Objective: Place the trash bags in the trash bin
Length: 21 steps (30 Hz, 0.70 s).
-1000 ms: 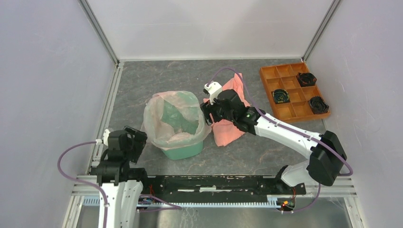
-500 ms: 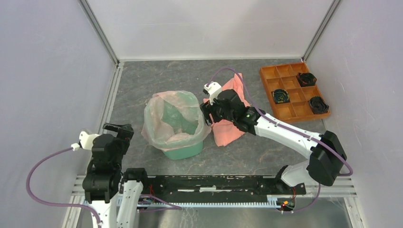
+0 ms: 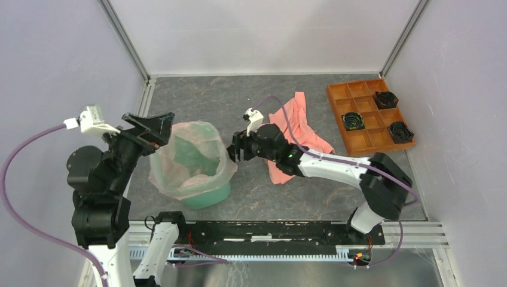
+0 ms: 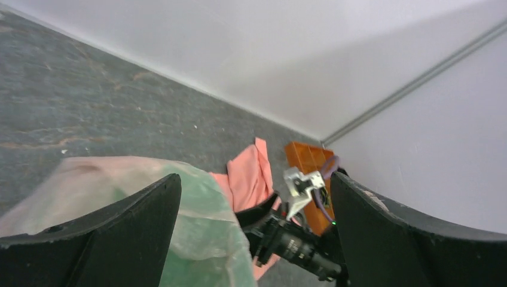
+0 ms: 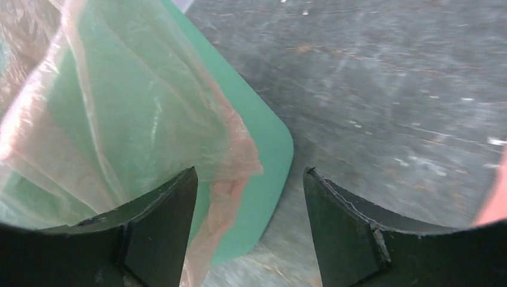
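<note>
The mint-green trash bin (image 3: 210, 195) stands left of centre with the translucent pink trash bag (image 3: 177, 174) lining it and draped over its rim. My left gripper (image 3: 160, 131) is open and raised above the bin's left rim; in its wrist view (image 4: 254, 179) the bag (image 4: 197, 221) lies below the jaws. My right gripper (image 3: 234, 149) is open at the bin's right side. In the right wrist view (image 5: 250, 173) a loose edge of the bag (image 5: 230, 179) and the bin's corner (image 5: 269, 161) lie between the jaws, which grip nothing.
A salmon-orange cloth (image 3: 302, 128) lies on the table under my right arm. An orange compartment tray (image 3: 335, 104) with three black round objects (image 3: 353, 121) sits at the back right. White walls enclose the table.
My left arm has risen from the table's front left up to the bin's left rim. My right gripper has moved left, and the bin with the bag has shifted left.
</note>
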### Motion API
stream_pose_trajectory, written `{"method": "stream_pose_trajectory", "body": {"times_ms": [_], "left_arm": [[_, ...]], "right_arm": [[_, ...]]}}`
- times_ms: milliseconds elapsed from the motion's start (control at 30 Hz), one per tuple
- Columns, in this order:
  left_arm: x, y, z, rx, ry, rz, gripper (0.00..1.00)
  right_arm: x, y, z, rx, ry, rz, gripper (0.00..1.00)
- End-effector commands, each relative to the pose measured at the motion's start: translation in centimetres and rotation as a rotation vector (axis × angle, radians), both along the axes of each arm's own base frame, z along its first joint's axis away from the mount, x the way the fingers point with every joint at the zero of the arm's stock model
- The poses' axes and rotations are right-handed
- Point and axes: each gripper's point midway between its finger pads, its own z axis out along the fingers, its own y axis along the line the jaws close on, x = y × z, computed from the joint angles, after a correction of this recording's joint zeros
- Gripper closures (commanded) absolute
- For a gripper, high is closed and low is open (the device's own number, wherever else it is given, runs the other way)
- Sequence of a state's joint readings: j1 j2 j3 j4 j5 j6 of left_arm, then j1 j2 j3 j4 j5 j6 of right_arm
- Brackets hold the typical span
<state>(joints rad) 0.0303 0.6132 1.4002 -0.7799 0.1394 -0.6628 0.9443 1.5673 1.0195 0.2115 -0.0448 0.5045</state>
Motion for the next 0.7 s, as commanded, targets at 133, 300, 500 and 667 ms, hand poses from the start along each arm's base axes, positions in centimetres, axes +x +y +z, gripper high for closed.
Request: {"method": "stream_pose_trajectory", "body": {"times_ms": [133,300,500,667], "left_arm": [[0.7,-3.9,-2.0,0.067,0.071,-0.264,0.01],[1.5,-1.7,-7.1,0.105,0.252,-0.146,0.03],[3.6,-2.2,-10.7,0.073,0.343,-0.18,0.07],[6.1,-3.2,-15.7,0.034,0.466,-0.251,0.06]], "right_arm": [[2.9,6.2,4.3,0.194,-0.016,-0.056,0.27],[1.9,4.1,4.6,-0.033,-0.17,0.063,0.13],[0.8,-3.5,4.0,-0.28,-0.262,0.006,0.02],[-0.6,-6.9,4.1,-0.309,-0.282,-0.016,0.02]]}}
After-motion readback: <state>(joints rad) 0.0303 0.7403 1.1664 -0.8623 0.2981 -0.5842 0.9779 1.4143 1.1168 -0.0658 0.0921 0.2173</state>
